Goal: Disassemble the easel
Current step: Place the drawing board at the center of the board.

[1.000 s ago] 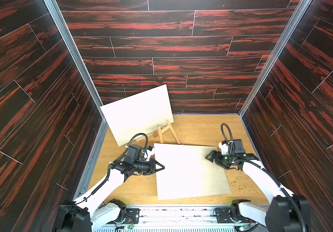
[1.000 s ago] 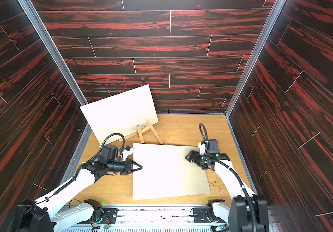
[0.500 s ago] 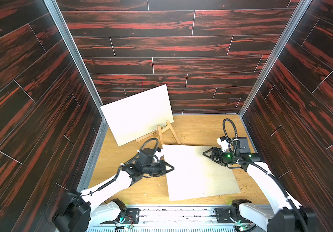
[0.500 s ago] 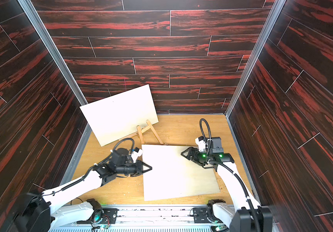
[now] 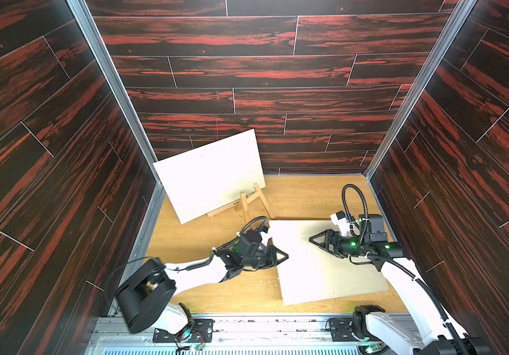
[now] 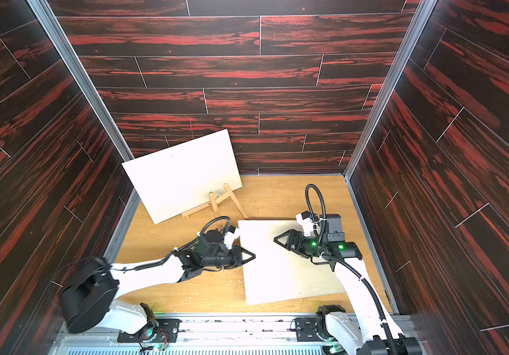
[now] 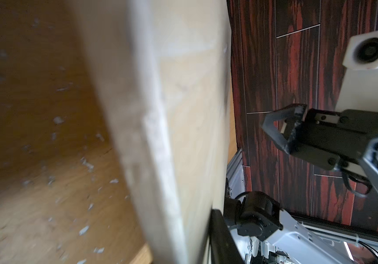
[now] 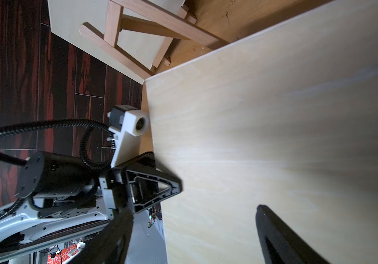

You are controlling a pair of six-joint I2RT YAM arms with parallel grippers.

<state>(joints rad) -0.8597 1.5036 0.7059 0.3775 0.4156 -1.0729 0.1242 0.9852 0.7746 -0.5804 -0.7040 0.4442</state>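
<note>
Your easel point(image 5: 248, 201) stands at about 11 o'clock on the table point(image 5: 185, 246), close to the back wall. Read its direction from the ledge point(image 5: 225, 209), which runs from 8 o'clock up toward 2 o'clock. The slanted legs show at the 2 o'clock end.

The upright board point(image 5: 210, 181) leans on the easel with its lower edge along that ledge. Its pale face is turned toward roughly 5 o'clock and tipped back. It sits well off toward the 8 o'clock end, so the legs stick out past its lower corner.

The flat board point(image 5: 324, 267) is held face up at about 4 o'clock above the table, its edges nearly square with the table. Its far corner on the 9 o'clock side is just beside the foot of the nearest easel leg. You cannot tell its long axis from these angles.

Your left gripper point(image 5: 286, 256) is at the flat board's 9 o'clock edge and points toward 3 o'clock. Its fingers are almost together and pinch that edge; in the right wrist view one finger point(image 8: 172, 185) lies on top of the board.

Your right gripper point(image 5: 313, 241) hangs over the board's 2 o'clock part and points toward 9 o'clock. Its fingers point(image 8: 272, 228) are spread wide with nothing between them. You cannot tell whether it touches the board.
</note>
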